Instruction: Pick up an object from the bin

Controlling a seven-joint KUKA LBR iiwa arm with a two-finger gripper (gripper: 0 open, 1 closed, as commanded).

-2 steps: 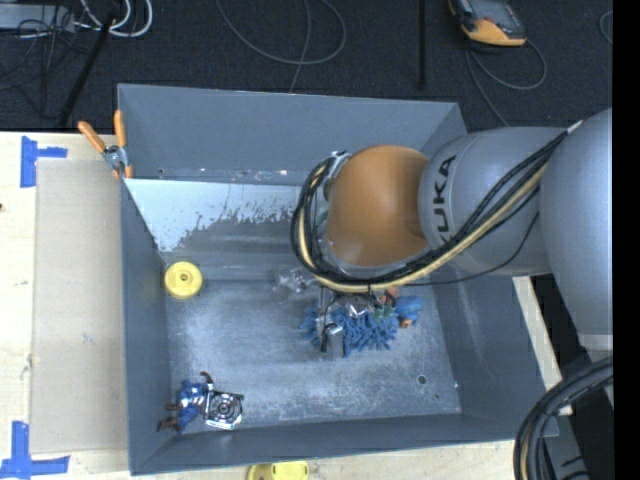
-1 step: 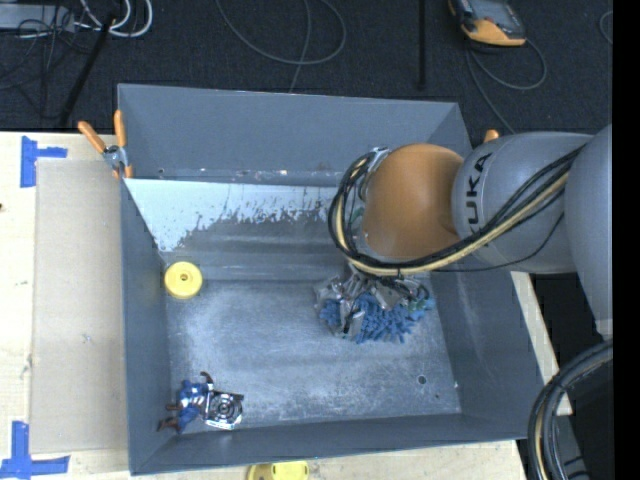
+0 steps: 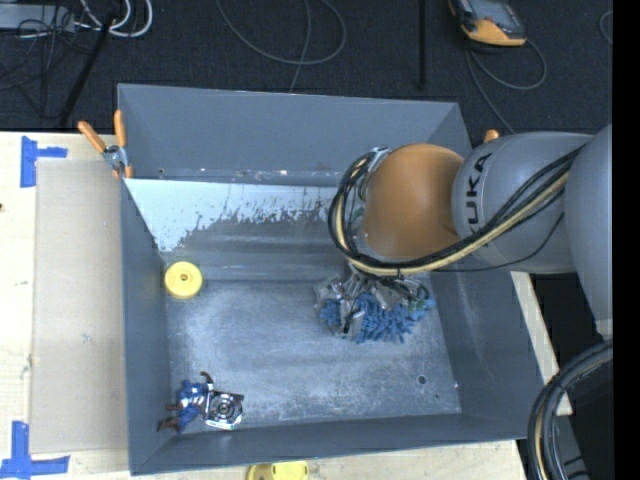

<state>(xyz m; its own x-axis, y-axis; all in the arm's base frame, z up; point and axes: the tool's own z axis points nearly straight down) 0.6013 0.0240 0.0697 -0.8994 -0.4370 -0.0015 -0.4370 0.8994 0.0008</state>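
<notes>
A: Gripper (image 3: 366, 304) of yours, where does it stand now?

B: It is low inside the grey bin (image 3: 300, 148), at the middle of the floor and a little to the right side. My arm (image 3: 530, 203) comes in over the right wall. My orange cover (image 3: 410, 203), with the dark and yellow cables (image 3: 348, 218) around it, hides most of the wrist from above.

A: Is it spread, or pressed together, or does it pinch something?

B: This I cannot tell. The metal parts of it show just under the cover, but they mix with the thing below, and the view does not separate them.

A: Which thing is below?

B: A blue bristly thing (image 3: 388, 322), like a bunch of short soft spikes. It is directly under my gripper, touching it as far as I see, and it sticks out to the front and to the right of it. If it is lifted or rests on the floor, I cannot say.

A: What more lies in the bin?

B: Two things, both well apart from me. A yellow round disc (image 3: 183, 280) lies flat near the left wall. A small blue and silver thing (image 3: 208, 406) lies in the front left corner; its kind I cannot recognise.
</notes>
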